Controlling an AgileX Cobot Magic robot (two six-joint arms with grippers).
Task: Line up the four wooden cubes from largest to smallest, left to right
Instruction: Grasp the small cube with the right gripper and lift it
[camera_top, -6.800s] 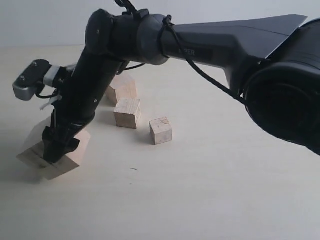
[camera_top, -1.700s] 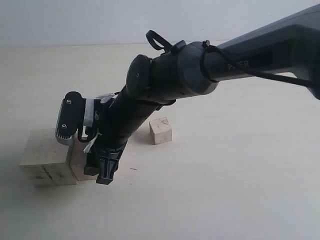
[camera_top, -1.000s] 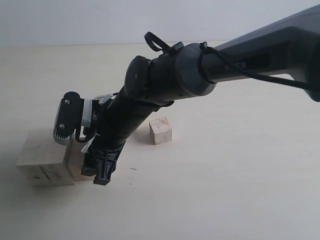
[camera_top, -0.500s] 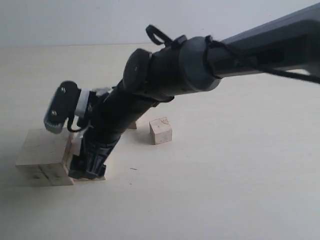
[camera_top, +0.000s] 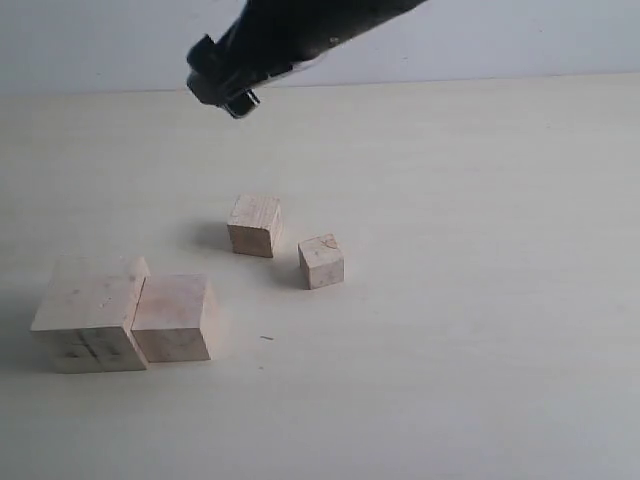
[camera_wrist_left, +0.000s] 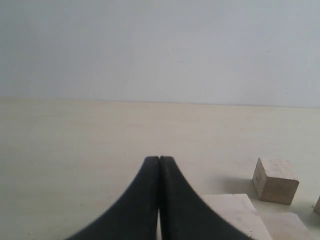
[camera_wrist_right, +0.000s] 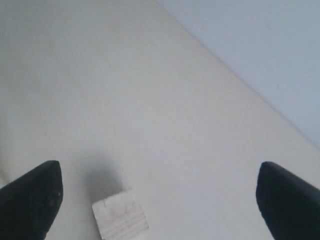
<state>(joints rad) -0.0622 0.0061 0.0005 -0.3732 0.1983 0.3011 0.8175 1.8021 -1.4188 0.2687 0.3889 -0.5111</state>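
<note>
Cubes of pale wood, four in graded sizes, sit on a light table (camera_top: 480, 300). The largest cube (camera_top: 88, 325) is at the front left with dark smudges on its front face. The second cube (camera_top: 175, 318) touches its right side, and both stand square to the front. The third cube (camera_top: 253, 225) stands apart, farther back and to the right, turned a little so one corner edge faces forward. The smallest cube (camera_top: 321, 261) is just right of it and slightly nearer, with a curved mark on its top. As cubes they have no long axis.

A dark arm (camera_top: 290, 30) enters from the upper right, blurred and cut off by the top edge, so its fingers cannot be made out there.

In the left wrist view the left gripper (camera_wrist_left: 159, 159) has its jaws pressed together with nothing between them. Its body hides part of the largest cube, and the smallest is cut off by the frame edge.

The right gripper (camera_wrist_right: 157, 170) is spread wide, high over one cube (camera_wrist_right: 120, 220); which cube it is I cannot tell.

Bare table stretches right of the smallest cube and along the front.
</note>
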